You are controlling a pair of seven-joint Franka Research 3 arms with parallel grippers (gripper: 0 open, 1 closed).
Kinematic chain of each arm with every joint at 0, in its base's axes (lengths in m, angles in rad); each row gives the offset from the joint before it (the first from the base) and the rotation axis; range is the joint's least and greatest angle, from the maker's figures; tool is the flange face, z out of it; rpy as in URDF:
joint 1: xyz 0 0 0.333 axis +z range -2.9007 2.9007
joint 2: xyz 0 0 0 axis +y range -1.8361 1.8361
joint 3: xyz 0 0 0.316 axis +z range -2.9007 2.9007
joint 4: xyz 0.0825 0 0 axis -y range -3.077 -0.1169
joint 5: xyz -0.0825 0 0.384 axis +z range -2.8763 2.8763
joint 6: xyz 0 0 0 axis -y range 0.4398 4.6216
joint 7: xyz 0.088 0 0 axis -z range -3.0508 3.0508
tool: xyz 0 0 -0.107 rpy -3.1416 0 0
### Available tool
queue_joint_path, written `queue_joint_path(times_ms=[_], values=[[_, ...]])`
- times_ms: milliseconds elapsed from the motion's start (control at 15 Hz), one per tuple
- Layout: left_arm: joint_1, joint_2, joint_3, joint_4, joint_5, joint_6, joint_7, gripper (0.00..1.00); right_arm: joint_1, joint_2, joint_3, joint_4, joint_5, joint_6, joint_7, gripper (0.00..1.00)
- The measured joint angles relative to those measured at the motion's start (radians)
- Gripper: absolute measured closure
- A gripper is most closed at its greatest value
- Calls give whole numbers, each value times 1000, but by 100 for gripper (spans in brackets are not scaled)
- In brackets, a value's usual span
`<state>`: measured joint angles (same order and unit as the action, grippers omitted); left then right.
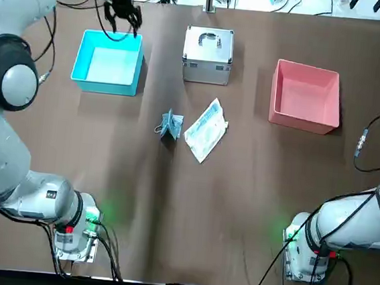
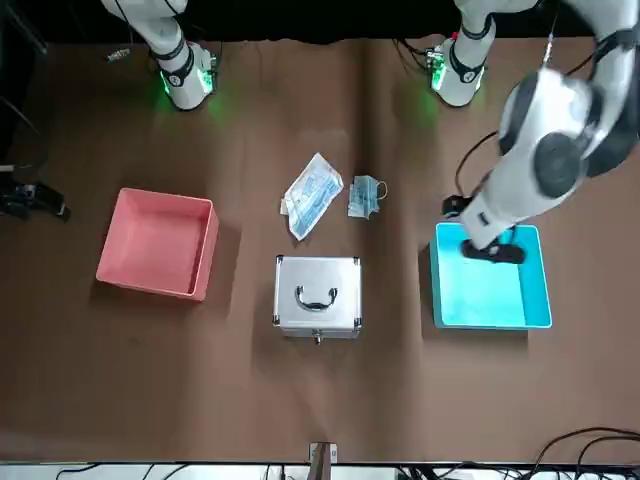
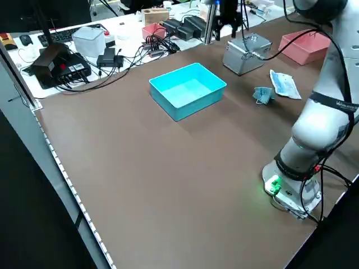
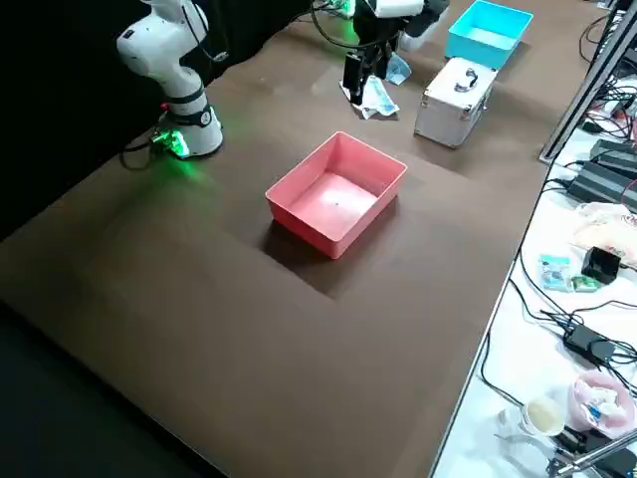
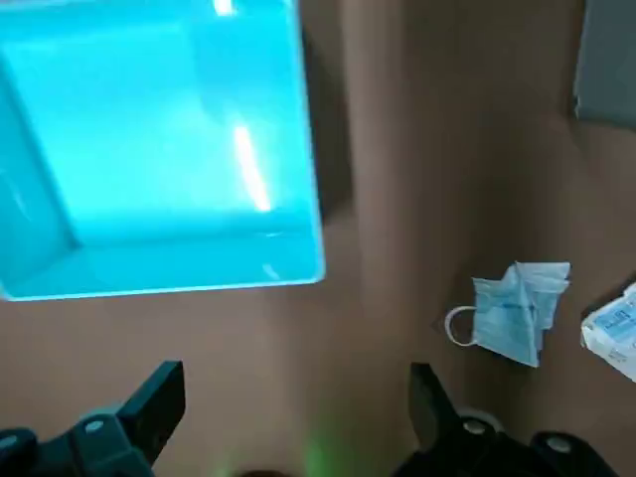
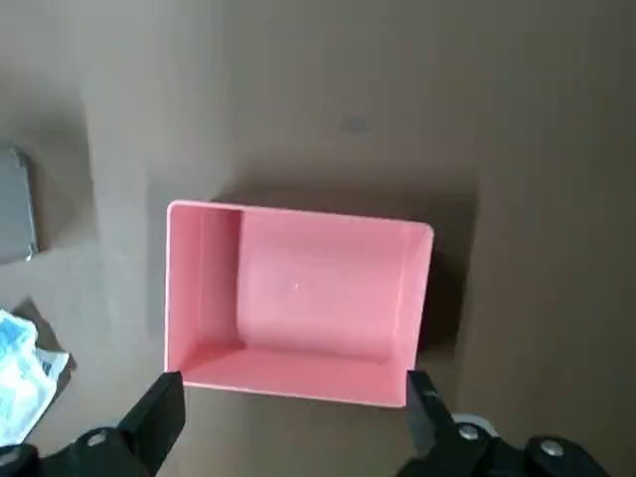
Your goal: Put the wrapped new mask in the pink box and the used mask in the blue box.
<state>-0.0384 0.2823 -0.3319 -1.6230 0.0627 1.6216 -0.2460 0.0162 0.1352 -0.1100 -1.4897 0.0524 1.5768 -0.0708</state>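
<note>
Nearest us, our left gripper (image 5: 293, 412) hangs released over the far left of the table by the blue box (image 1: 107, 61); right gripper (image 6: 288, 417) spread above the pink box (image 1: 305, 96). Used mask (image 1: 171, 124) and wrapped packet (image 1: 206, 129) lie mid-table, touching neither. Nothing sorted yet; next we descend on a mask.

A pink box (image 4: 336, 194) sat empty near the middle of the brown worktop (image 4: 199, 329). Beyond it stood a small silver case (image 4: 455, 90) with a handle on its lid, and farther back a blue box (image 4: 488, 32). Just beside the case lay a wrapped mask (image 4: 377, 98) and a bunched blue mask (image 4: 398, 68), partly hidden by a dark robot pincer (image 4: 356, 70) hanging in front of them. A white arm base (image 4: 184, 124) glowed green at the left; cables and clutter lined the white bench (image 4: 557, 329) at right.
</note>
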Motion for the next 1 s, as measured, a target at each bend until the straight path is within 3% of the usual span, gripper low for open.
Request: queue_joint_path(times_ms=[133, 333, 533, 733, 867, 1000], values=[[0, 22, -53, -63, -11, 75, -67, 0, 29, 1, 4, -19, 2, -3, 2, 2], [-7, 30, -127, -196, -47, 271, -235, 0, 76, 18, 8, -52, 3, -7, 5, 2], [-82, 36, -166, -344, -50, 472, -391, 1, 119, 45, 10, -116, 50, 18, 5, 2], [-178, 68, -167, -439, -50, 605, -507, 1, 166, 55, 11, -241, 135, 136, 5, 2], [-200, 125, -167, -456, -50, 629, -525, 1, 255, 59, 15, -368, 219, 281, 5, 2], [-200, 155, -166, -466, -50, 638, -524, 2, 318, 66, 17, -427, 285, 346, 5, 2]])
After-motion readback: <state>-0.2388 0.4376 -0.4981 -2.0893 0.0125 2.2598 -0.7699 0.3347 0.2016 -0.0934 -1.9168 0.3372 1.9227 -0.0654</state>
